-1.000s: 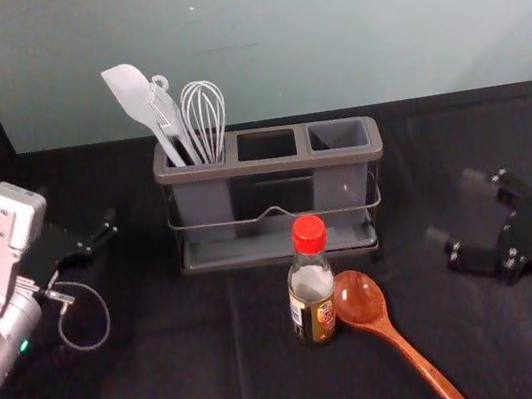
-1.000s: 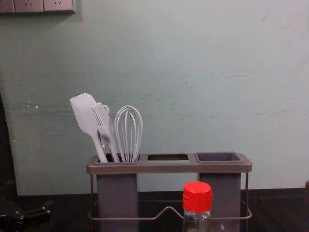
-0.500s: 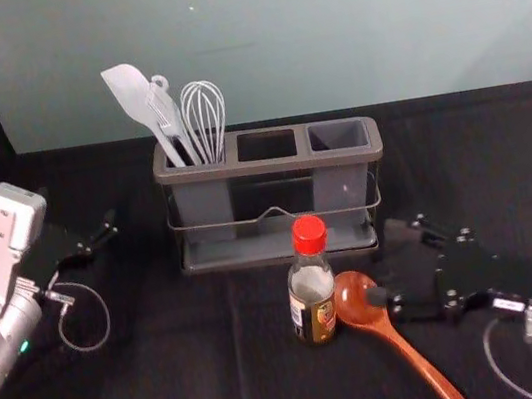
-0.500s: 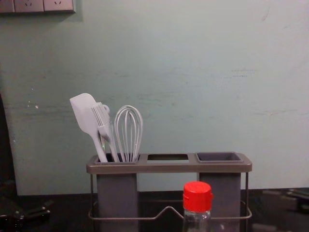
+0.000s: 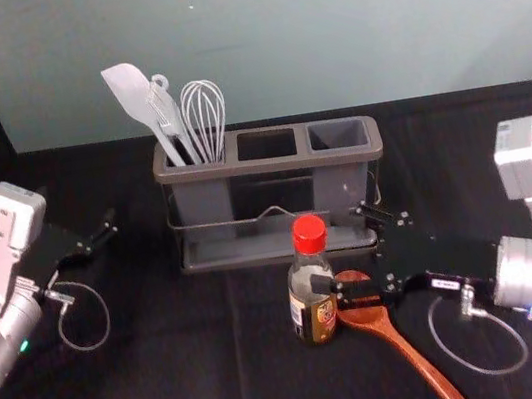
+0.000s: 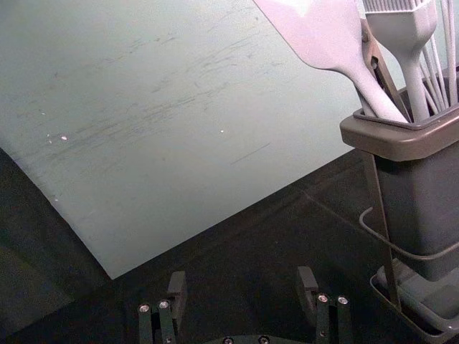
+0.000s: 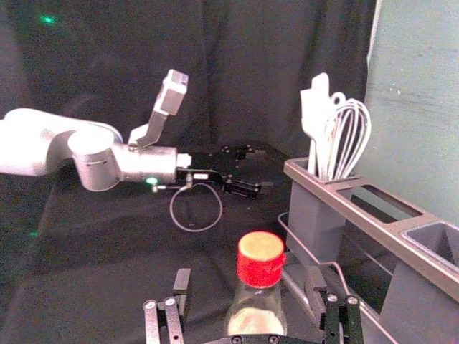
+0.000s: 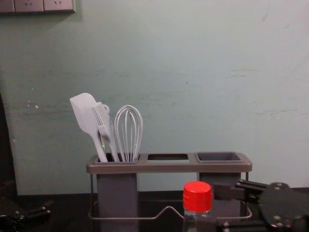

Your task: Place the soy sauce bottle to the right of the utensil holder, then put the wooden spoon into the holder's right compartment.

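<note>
My right gripper reaches in from the right, open, its tips at the soy sauce bottle, the nearer finger overlapping the bottle's side. In the right wrist view, the red-capped bottle stands upright between the open fingers of the right gripper; contact cannot be told. The wooden spoon lies right of the bottle, its bowl partly hidden under that gripper. Behind stands the grey utensil holder, its right compartment empty. My left gripper is parked at the left, open in its wrist view.
A white spatula, a brush and a whisk stand in the holder's left compartment. The holder's wire rail runs just behind the bottle. A pale wall rises behind the black-covered table.
My right gripper has moved leftward from the right side to the bottle, passing over the spoon's bowl. Bottle, spoon, holder and left arm have stayed where they were.
</note>
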Tool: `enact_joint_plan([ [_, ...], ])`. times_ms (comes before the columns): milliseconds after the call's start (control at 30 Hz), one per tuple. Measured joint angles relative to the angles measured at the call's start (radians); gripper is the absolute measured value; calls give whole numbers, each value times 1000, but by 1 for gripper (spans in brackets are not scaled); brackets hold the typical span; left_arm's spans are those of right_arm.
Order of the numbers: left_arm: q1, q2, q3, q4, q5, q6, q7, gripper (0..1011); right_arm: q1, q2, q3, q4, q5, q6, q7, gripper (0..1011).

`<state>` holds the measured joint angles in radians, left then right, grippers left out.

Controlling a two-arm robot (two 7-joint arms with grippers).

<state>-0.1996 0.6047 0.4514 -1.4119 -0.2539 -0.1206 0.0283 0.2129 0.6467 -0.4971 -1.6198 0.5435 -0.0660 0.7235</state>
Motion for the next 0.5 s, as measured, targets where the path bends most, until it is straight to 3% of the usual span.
enact_joint_plan([
  [500,0,0,0,0,0,0,0,1005,90,-74,-48,91,22,40,6,1003],
])
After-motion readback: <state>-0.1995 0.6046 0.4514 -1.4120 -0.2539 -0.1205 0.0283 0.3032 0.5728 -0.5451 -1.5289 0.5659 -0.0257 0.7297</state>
